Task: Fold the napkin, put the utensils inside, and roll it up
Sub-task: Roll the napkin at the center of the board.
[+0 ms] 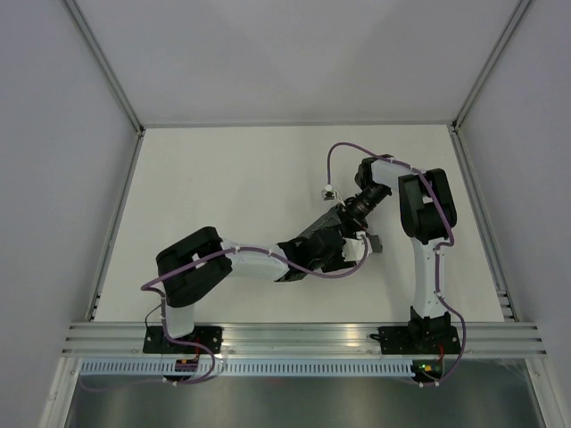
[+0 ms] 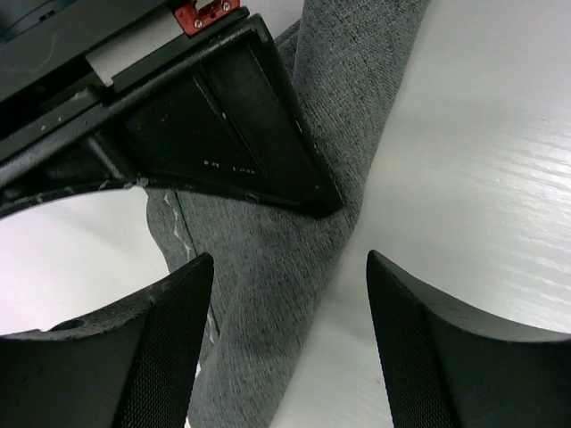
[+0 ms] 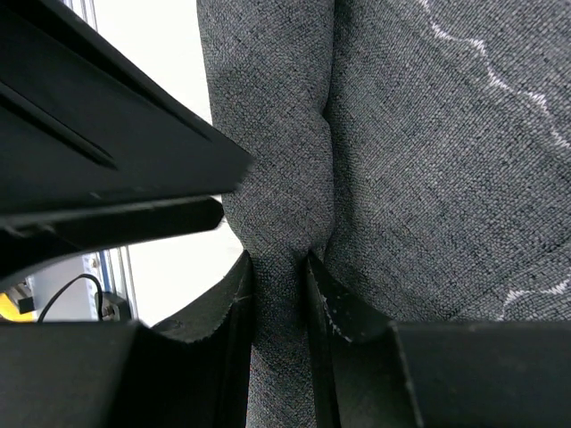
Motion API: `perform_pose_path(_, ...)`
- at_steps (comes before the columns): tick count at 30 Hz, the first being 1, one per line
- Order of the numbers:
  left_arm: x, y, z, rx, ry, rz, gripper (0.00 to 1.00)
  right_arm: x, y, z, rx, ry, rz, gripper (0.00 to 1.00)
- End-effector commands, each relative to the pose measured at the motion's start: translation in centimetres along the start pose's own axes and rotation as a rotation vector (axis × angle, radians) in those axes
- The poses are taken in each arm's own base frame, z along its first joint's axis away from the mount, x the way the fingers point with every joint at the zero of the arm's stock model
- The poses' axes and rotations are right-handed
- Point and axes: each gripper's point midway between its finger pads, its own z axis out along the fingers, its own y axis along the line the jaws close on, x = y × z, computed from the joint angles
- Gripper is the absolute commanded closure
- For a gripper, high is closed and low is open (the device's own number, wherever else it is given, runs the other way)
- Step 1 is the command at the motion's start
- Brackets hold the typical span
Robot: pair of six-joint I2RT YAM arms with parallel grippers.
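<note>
The dark grey napkin [image 1: 323,225] lies bunched in a long roll near the table's middle, by both grippers. In the left wrist view it [image 2: 268,294] runs up from between my left gripper's [image 2: 287,267] wide-open jaws without being pinched. My right gripper [image 3: 281,267] is shut on a narrow fold of the napkin [image 3: 428,134], whose pale stitched line shows at the right. From above, the left gripper [image 1: 337,252] and the right gripper [image 1: 344,214] sit close together at the roll. The utensils are hidden.
One black finger of the right gripper [image 2: 241,134] crosses the top of the left wrist view, very close. The left gripper's body [image 3: 89,134] fills the right wrist view's left side. A small grey piece [image 1: 376,242] lies beside the napkin. White walls enclose the table [image 1: 223,196].
</note>
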Motion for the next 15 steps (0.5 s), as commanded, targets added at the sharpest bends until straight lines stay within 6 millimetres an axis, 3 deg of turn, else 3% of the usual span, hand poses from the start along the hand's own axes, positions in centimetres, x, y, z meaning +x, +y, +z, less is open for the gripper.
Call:
perform_pose_path(1,-1.8,1.6,1.2,-0.062,-0.036,0.087,0.26,2.2,-3.0,1.1,0.037,0.084,-0.055,0.83)
perform_pose_path(5,-0.8,1.0,2.0,-0.052,-0.013,0.106,0.32,2.3,-3.0,1.1,0.031,0.085,-0.048,0.83)
perform_pose_path(8,0.0,0.1,2.3,-0.028,0.007,0.109,0.41,2.2,-3.1,1.0,0.032,0.081,-0.046,0.83)
perform_pose_path(15,1.5,-1.7,2.6,0.047,0.041,0.098,0.72,1.7,-3.0,0.7,0.028,0.073,-0.045,0.81)
